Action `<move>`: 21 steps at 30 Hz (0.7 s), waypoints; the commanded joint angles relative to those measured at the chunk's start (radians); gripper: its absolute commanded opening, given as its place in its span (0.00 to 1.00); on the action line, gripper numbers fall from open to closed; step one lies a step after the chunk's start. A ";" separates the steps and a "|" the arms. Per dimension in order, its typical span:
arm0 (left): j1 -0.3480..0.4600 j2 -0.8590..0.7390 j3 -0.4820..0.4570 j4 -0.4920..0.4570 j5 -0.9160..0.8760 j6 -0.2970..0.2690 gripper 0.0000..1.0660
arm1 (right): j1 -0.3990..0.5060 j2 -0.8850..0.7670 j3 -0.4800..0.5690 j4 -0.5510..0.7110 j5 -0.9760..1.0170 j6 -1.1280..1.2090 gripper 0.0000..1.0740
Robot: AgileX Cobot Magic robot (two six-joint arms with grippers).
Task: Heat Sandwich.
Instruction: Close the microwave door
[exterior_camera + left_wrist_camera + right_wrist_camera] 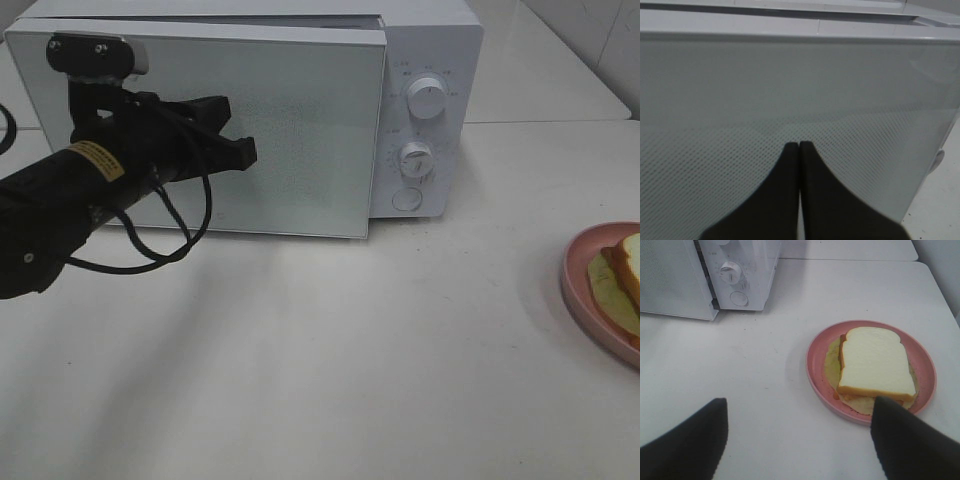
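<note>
The sandwich (875, 360), white bread over yellow-green filling, lies on a round pink plate (815, 371) on the white table; in the exterior high view the sandwich (628, 268) sits at the far right edge. My right gripper (800, 402) hovers open above the table just short of the plate, with nothing between its fingers. The white microwave (430, 60) stands at the back, its door (300, 120) slightly ajar. My left gripper (240, 150) is shut and empty, its fingertips (790, 148) pointing at the door's mesh front; I cannot tell if they touch it.
Two knobs (427, 100) and a round button (406, 199) sit on the microwave's right panel. Bare white tabletop (330, 350) stretches between the microwave and the plate. A black cable (150, 262) loops under the left arm.
</note>
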 commanded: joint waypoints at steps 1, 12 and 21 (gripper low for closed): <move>-0.022 0.025 -0.060 -0.008 0.007 0.001 0.00 | -0.008 -0.028 0.001 -0.002 -0.008 -0.013 0.71; -0.057 0.098 -0.207 -0.027 0.063 -0.004 0.00 | -0.008 -0.028 0.001 -0.002 -0.008 -0.013 0.71; -0.058 0.170 -0.314 -0.064 0.107 -0.002 0.00 | -0.008 -0.028 0.001 -0.002 -0.008 -0.013 0.71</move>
